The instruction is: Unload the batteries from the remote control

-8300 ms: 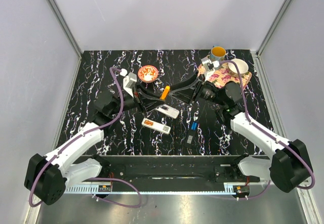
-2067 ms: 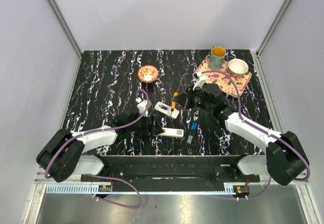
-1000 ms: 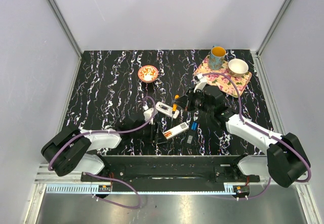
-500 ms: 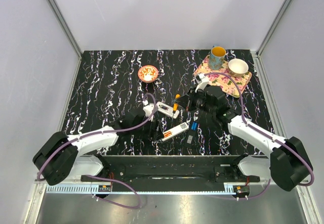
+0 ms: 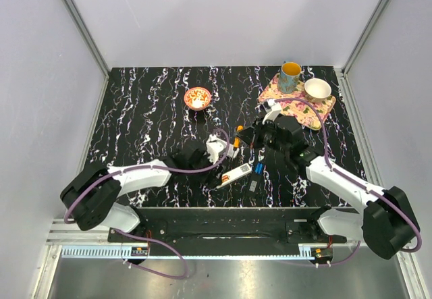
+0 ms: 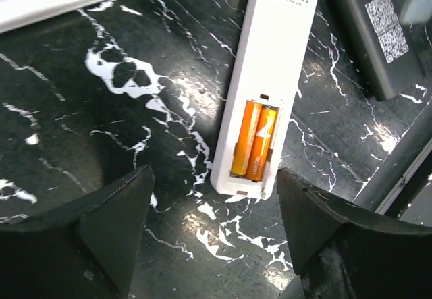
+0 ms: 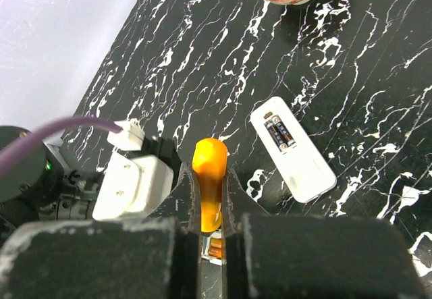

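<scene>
A white remote control [image 6: 270,76] lies back up with its compartment uncovered, and two orange batteries [image 6: 253,140] sit side by side in it. My left gripper [image 6: 216,245] hovers open just above the table, its fingers on either side of the remote's battery end without touching it. In the top view this remote [image 5: 235,175] lies near the front middle, with the left gripper [image 5: 217,160] at its left end. My right gripper [image 7: 210,177] is shut on an orange pry tool [image 7: 209,167] above another white remote.
A second white remote [image 7: 293,149] with dark cells lies nearby. A dark grey remote with blue batteries lies right of the open remote. An orange bowl [image 5: 198,98], a mug [image 5: 291,76] and a white bowl [image 5: 317,90] on a mat stand farther back.
My left arm has come down toward the open remote, and its jaws have spread wider. The right gripper has moved down with the orange tool.
</scene>
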